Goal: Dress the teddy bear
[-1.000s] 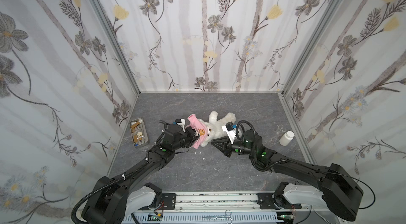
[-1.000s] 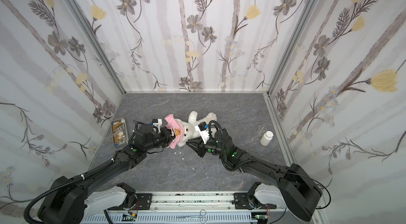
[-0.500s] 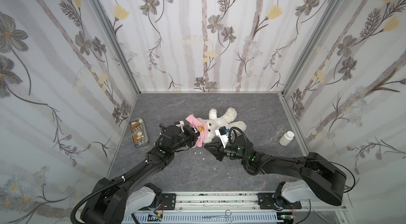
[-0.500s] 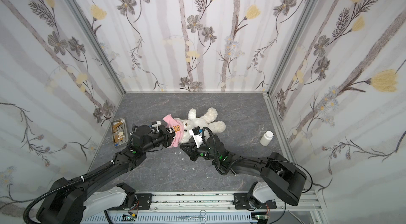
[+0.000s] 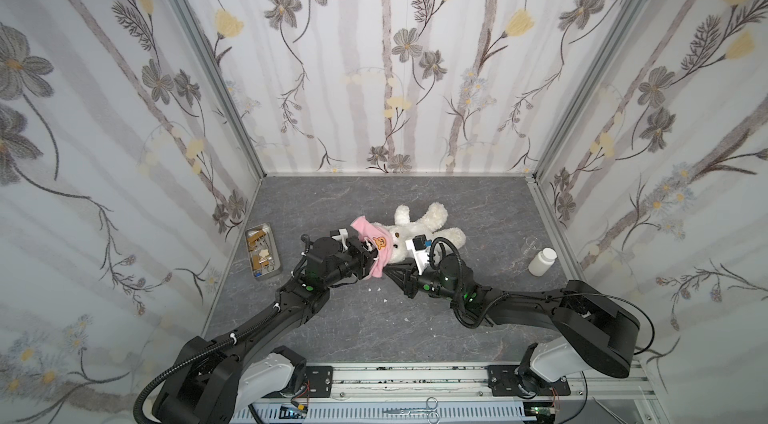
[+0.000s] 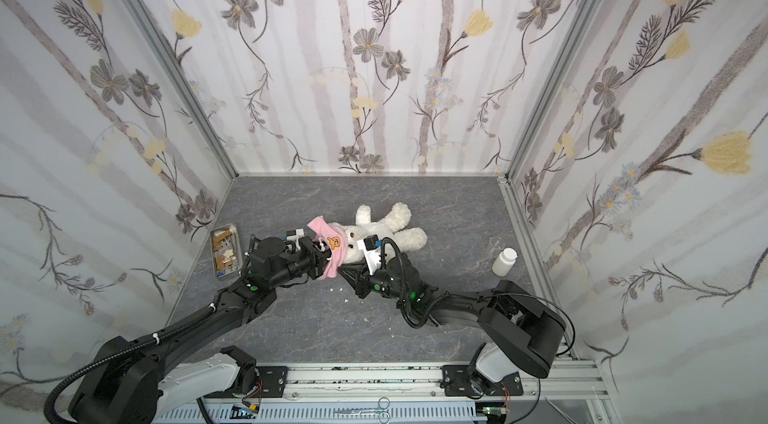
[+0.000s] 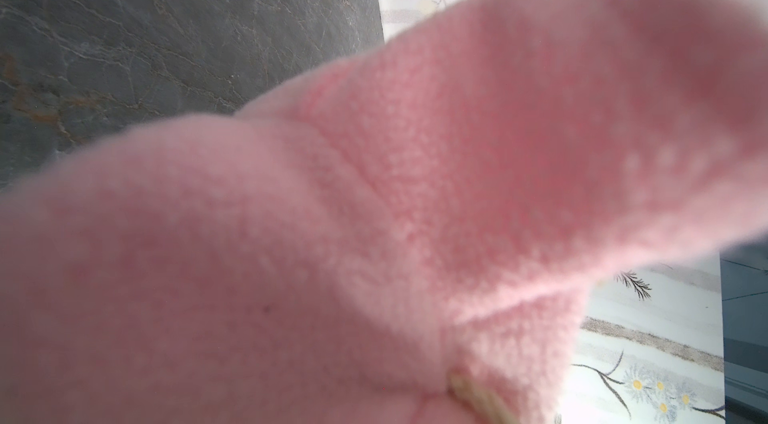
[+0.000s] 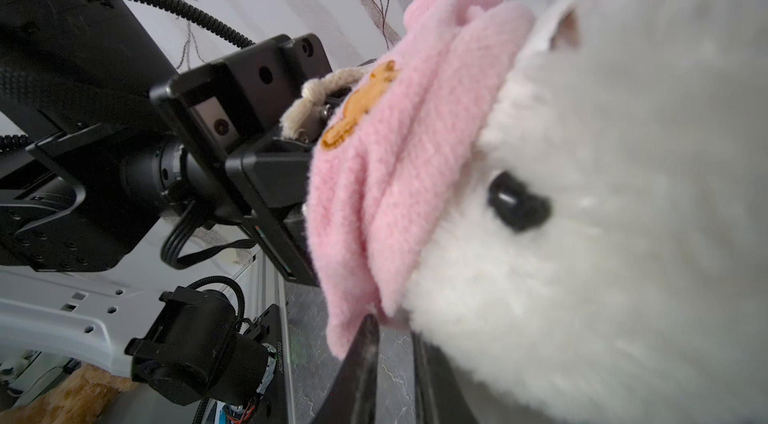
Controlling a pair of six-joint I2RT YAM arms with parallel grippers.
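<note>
The white teddy bear [image 5: 419, 226] [image 6: 378, 224] lies on the grey floor, legs toward the back right. A pink hoodie [image 5: 380, 245] [image 6: 334, 245] with an orange bear face is bunched over its head down to the eyes. My left gripper [image 5: 369, 253] is shut on the hoodie's left side, and pink fleece [image 7: 374, 214] fills the left wrist view and hides the jaws. My right gripper [image 5: 390, 271] [image 8: 392, 328] is held above the floor with its jaws a narrow gap apart. Its tips touch the hoodie's lower hem [image 8: 361, 318] under the bear's face [image 8: 602, 193].
A metal tray [image 5: 266, 272] of small parts sits by the left wall. A white bottle [image 5: 542, 261] stands near the right wall. A few white crumbs [image 5: 384, 301] lie on the floor in front of the grippers. Scissors [image 5: 415, 415] rest on the front rail.
My right gripper has slid left from the bear's body to the hoodie's lower hem. The bear has turned, its legs swinging right. The left gripper has kept its hold.
</note>
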